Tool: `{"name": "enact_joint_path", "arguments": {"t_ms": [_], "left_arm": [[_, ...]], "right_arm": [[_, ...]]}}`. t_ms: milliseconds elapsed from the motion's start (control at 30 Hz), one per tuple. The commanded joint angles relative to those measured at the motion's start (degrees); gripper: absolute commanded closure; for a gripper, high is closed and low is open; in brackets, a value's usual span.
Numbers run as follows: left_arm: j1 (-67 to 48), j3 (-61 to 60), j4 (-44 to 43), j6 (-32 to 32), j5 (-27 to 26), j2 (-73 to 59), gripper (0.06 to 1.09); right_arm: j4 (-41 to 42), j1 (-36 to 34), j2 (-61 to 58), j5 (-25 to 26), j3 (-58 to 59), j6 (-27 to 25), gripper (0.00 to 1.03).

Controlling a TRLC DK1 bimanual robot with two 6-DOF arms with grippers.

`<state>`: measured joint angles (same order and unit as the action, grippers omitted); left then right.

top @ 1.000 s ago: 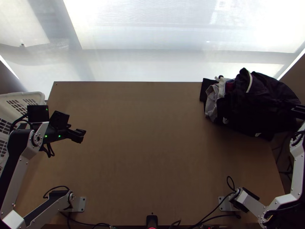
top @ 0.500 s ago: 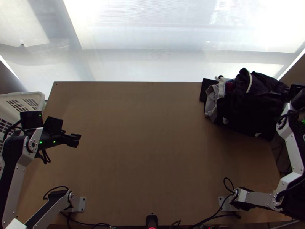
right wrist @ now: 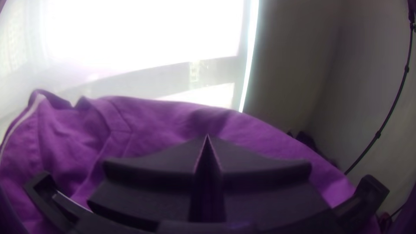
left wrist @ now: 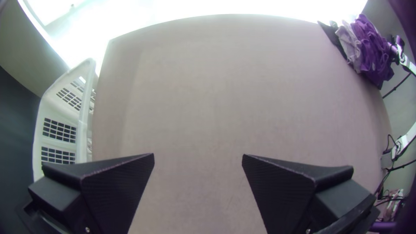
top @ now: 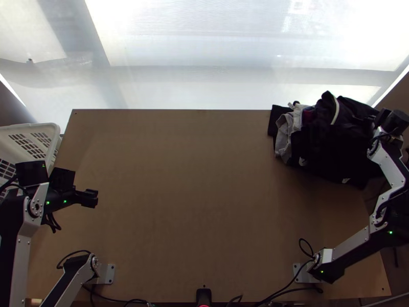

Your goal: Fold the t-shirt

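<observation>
Right hand — fingertips together at the dark clothes; left hand — fingers wide apart above the table.

- The light wooden table, bare wood across its middle, a small dark hole near its far left corner.
- A white plastic basket just beside the table's left side — slotted walls, and I can see a little way down inside it.
- Bright, whitish screening beyond the table's far edge, daylight glaring through, greyish bands across it.
- A plain wall past the table's right side.
- A thin black line slanting in front of that wall — cord or rod, I can't tell — with small knobs along it.
</observation>
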<state>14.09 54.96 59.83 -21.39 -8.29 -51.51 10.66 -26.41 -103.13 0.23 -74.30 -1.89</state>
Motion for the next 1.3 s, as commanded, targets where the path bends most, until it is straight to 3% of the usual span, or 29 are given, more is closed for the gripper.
{"name": "enact_joint_path", "arguments": {"t_ms": [0,67,100,133,200,333,667,800,867,933,1067,1167,1267], "left_arm": [[0.8,0.0,0.6,-0.7,1.7,1.7,0.1],[1.2,-0.1,0.9,-0.9,1.8,1.8,0.1],[1.4,-0.3,0.9,-1.0,1.8,2.0,0.1],[1.5,-0.3,0.9,-1.0,1.7,2.1,0.1],[1.5,-0.6,0.9,-1.1,1.7,2.4,0.1],[1.9,-0.6,0.9,-2.0,1.8,2.6,0.1],[2.7,-1.0,0.2,-3.2,1.7,3.5,0.1],[2.2,-2.0,-0.2,-1.5,1.6,6.2,0.1],[0.2,-2.7,-1.6,1.0,1.6,9.5,0.1],[-2.1,-4.6,-5.3,3.4,1.6,14.2,0.1],[-2.9,-14.9,-20.9,2.8,1.7,30.0,0.1],[-2.2,-23.8,-32.2,2.4,1.8,42.2,0.1],[-2.9,-30.0,-37.9,2.0,1.4,50.6,0.1]], "right_arm": [[-3.3,-3.0,-3.7,-5.3,0.4,1.7,0.98],[-5.3,-2.9,-1.9,-7.4,1.6,1.5,0.82],[-6.8,-2.8,-0.7,-9.2,2.1,1.0,0.69],[-7.9,-2.3,0.4,-9.9,2.5,0.5,0.52],[-10.8,-1.9,2.7,-10.9,3.2,-0.7,0.01],[-13.9,-1.6,9.3,-14.9,4.6,-0.4,0.04],[-17.8,-1.3,28.9,-14.8,3.8,-1.8,0.04],[-14.8,-1.7,40.6,-8.9,9.9,-7.0,0.04],[-8.5,-0.2,48.2,-7.1,16.6,-10.0,0.04],[-2.9,3.1,56.1,-4.4,25.2,-14.5,0.05],[-1.3,15.8,72.1,5.7,38.5,-25.3,0.05],[-1.4,17.8,83.2,6.5,45.7,-26.1,0.05],[-1.3,18.6,92.8,6.4,52.2,-26.2,0.05]]}}
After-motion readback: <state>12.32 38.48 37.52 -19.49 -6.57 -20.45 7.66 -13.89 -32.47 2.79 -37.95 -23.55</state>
